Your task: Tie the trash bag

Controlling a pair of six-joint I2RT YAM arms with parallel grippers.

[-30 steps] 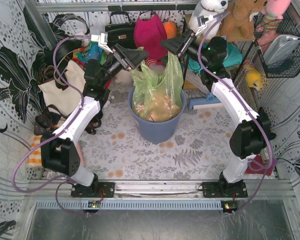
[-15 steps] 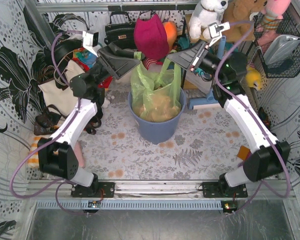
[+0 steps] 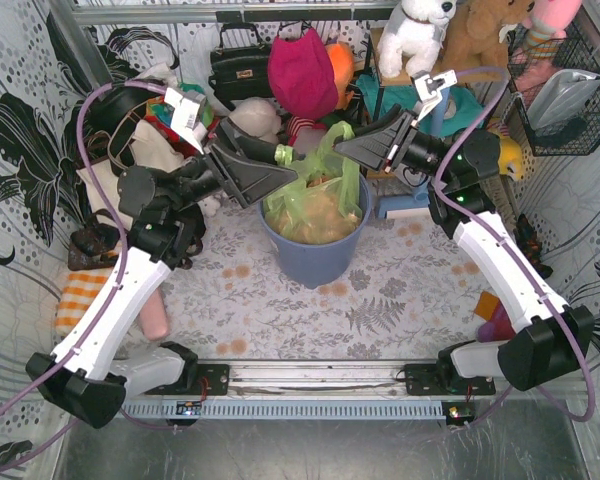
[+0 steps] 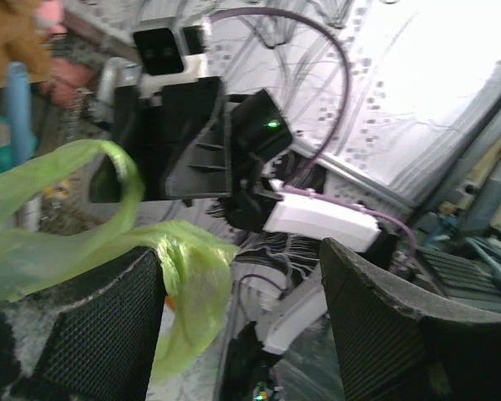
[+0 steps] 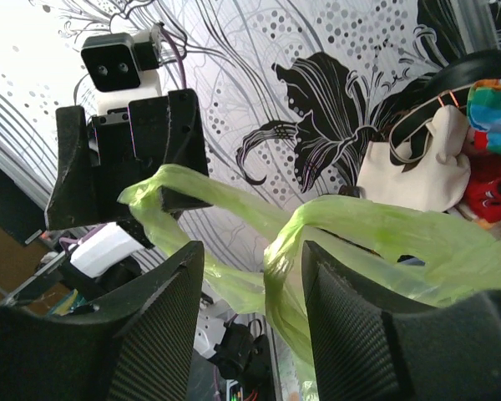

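The trash bag (image 3: 315, 205), light-green with tan paper inside, sits in the blue-grey bin (image 3: 315, 258). Its two handle strips reach up toward the grippers. My left gripper (image 3: 285, 168) is open at the bag's left. One handle loop (image 4: 192, 267) drapes over its left finger (image 4: 108, 317). My right gripper (image 3: 342, 145) is open at the bag's upper right. The other handle strand (image 5: 285, 251) hangs over one of its fingers. The right wrist view shows the left gripper (image 5: 125, 167) with the green loop round one finger.
Behind the bin are a black handbag (image 3: 240, 65), a magenta hat (image 3: 302, 70) and plush toys (image 3: 420, 30). A cream tote (image 3: 155, 150) lies at the left. A wire basket (image 3: 570, 90) hangs at the right. An orange striped cloth (image 3: 75, 300) and a pink bottle (image 3: 156, 318) lie on the floral cloth.
The left gripper has risen. The bag, pulled tall before, has sagged lower into the bin. The left arm swung outward to the left.
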